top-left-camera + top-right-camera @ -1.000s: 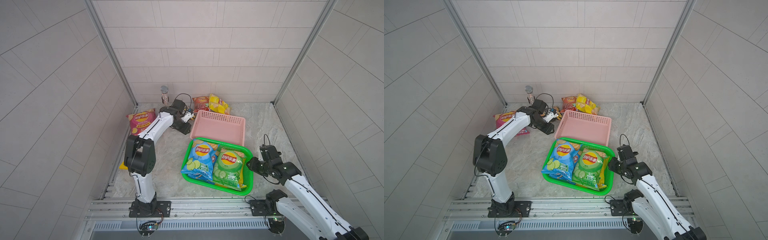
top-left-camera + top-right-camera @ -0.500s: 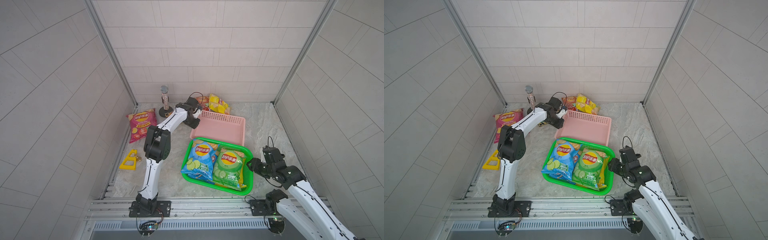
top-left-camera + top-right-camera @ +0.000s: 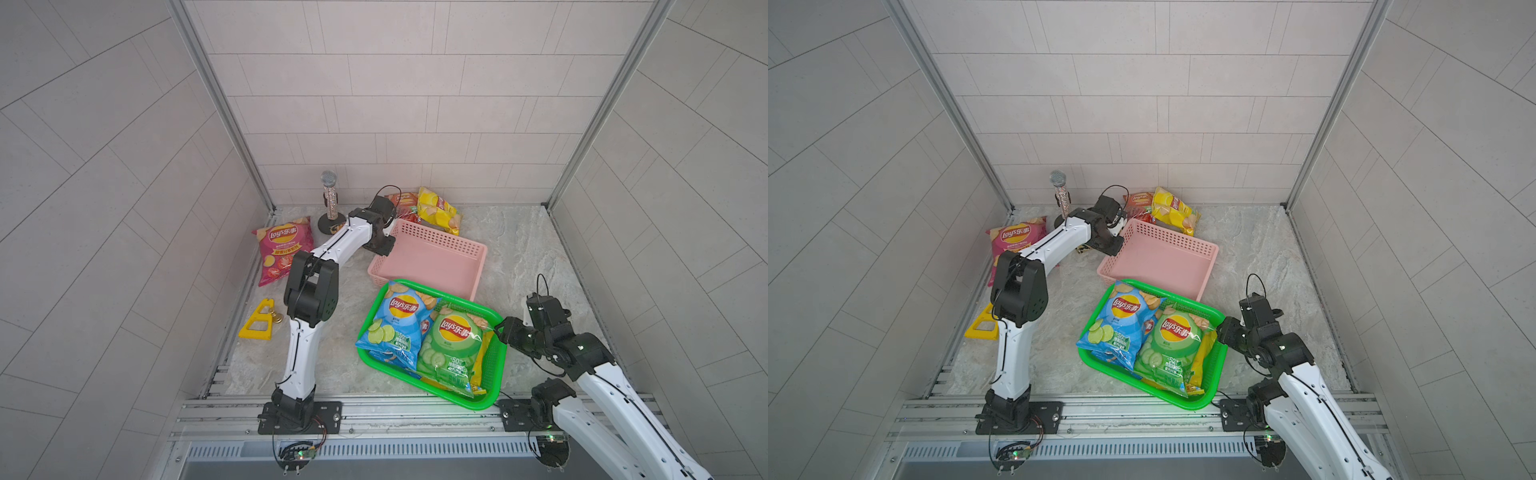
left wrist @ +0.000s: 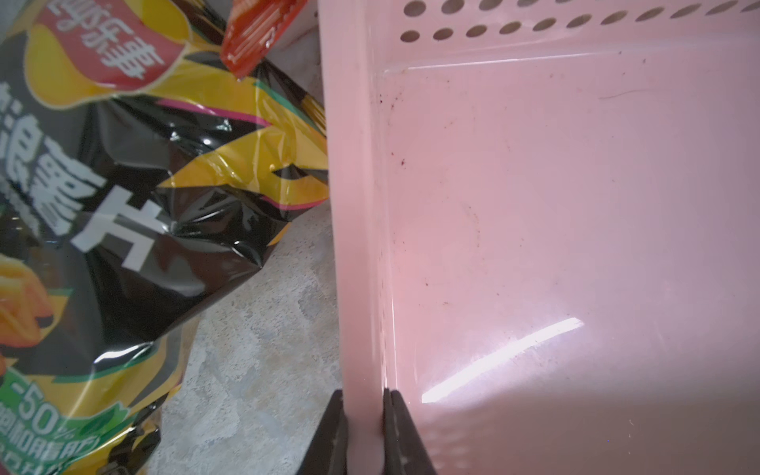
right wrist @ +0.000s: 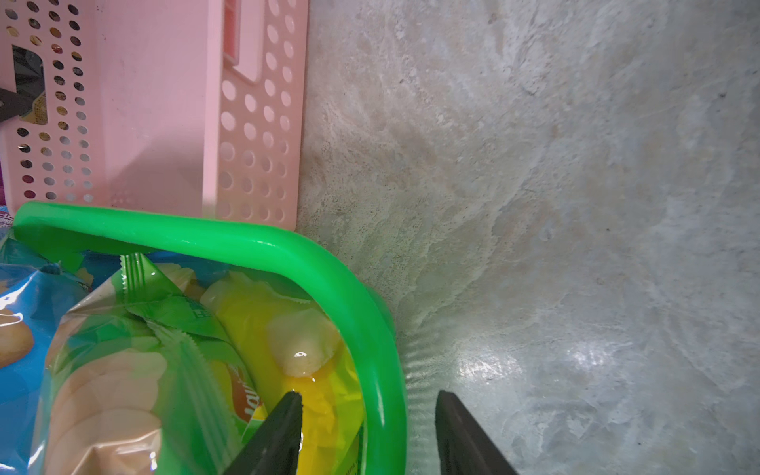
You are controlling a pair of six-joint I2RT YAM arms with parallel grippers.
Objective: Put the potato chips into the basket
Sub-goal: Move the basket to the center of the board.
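A pink basket [image 3: 440, 243] stands empty mid-floor, and my left gripper [image 3: 384, 249] [image 4: 364, 395] is shut on its left rim [image 4: 353, 246]. Just outside that rim lies a black potato chips bag [image 4: 144, 185]. A magenta bag [image 3: 280, 247] lies far left; a red bag [image 3: 401, 201] and a yellow bag [image 3: 438, 210] lie behind the pink basket. A green basket [image 3: 465, 304] holds a blue bag [image 3: 395, 320], a green bag [image 3: 451, 340] and a yellow bag [image 5: 288, 329]. My right gripper [image 3: 500, 328] [image 5: 368, 397] is open, its fingers astride the green basket's right rim [image 5: 370, 329].
A glittery microphone on a round stand [image 3: 329, 199] rises at the back left, close to my left arm. A yellow triangular frame [image 3: 259, 322] lies by the left wall. Tiled walls close in three sides. Bare stone floor [image 3: 519, 249] shows right of the baskets.
My left arm swung right from beside the black bag to the pink basket and its jaws closed on the rim. The right gripper opened a little and stayed by the green basket.
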